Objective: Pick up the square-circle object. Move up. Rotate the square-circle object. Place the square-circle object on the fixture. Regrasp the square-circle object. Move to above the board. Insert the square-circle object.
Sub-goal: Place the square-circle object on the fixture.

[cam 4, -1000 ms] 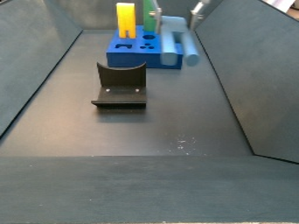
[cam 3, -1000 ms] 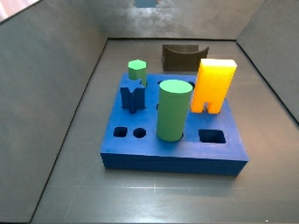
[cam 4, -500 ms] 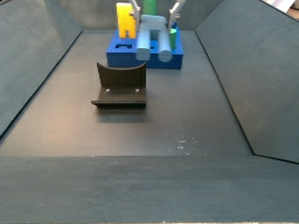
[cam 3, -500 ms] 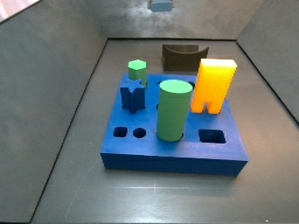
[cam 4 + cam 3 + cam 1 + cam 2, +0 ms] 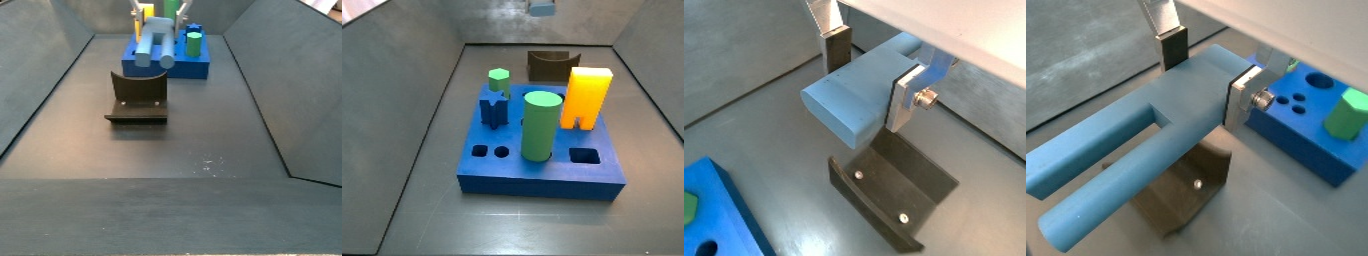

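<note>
My gripper (image 5: pixel 871 75) is shut on the square-circle object (image 5: pixel 855 95), a pale grey-blue piece pressed between the two dark pads. Its two long prongs (image 5: pixel 1106 185) show in a wrist view. It hangs in the air above the fixture (image 5: pixel 891 195), a dark bracket on the floor, and does not touch it. In a side view the object (image 5: pixel 151 48) lies roughly level between the fingers (image 5: pixel 139 14), above and behind the fixture (image 5: pixel 136 97). Only its end (image 5: pixel 541 7) shows at the upper edge of a side view. The blue board (image 5: pixel 543 160) lies beyond.
On the board stand a tall green cylinder (image 5: pixel 540 125), an orange-yellow block (image 5: pixel 587 95), a dark-blue star peg (image 5: pixel 494 108) and a small green hexagonal peg (image 5: pixel 498 76). Grey walls enclose the floor on both sides (image 5: pixel 267 90).
The gripper has carried the square-circle object sideways to above the fixture. The object now points more level over the fixture.
</note>
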Tool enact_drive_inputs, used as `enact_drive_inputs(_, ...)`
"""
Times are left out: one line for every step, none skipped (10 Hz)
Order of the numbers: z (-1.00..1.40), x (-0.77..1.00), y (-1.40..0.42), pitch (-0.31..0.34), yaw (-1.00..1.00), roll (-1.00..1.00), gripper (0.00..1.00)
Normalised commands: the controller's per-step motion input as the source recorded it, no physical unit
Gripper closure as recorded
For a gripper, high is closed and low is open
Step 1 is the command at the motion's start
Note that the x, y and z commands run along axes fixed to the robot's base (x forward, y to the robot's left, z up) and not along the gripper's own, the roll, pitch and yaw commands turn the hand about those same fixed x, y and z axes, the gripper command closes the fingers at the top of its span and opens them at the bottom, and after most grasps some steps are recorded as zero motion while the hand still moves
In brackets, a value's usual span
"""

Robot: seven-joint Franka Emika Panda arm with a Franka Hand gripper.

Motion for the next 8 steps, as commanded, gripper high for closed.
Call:
enact_drive_inputs(0.17,0.65,-0.51,0.112,0.00,-1.00,1.00)
enact_drive_inputs(0.08,0.54,-0.21,0.116,-0.02,-1.00,1.00)
enact_drive_inputs(0.02,0.48,-0.11,0.120,-0.02,-1.00,1.00)
enact_drive_inputs(0.02,0.40,-0.05,0.132,-0.03,-1.00,1.00)
enact_drive_inputs(0.02,0.35,-0.02,0.140,-0.03,-1.00,1.00)
enact_drive_inputs(0.00,0.26,0.01,0.149,-0.05,-1.00,1.00)
enact_drive_inputs(-0.01,0.20,0.02,0.155,-0.06,-1.00,1.00)
enact_drive_inputs(-0.01,0.10,0.03,0.166,-0.07,-1.00,1.00)
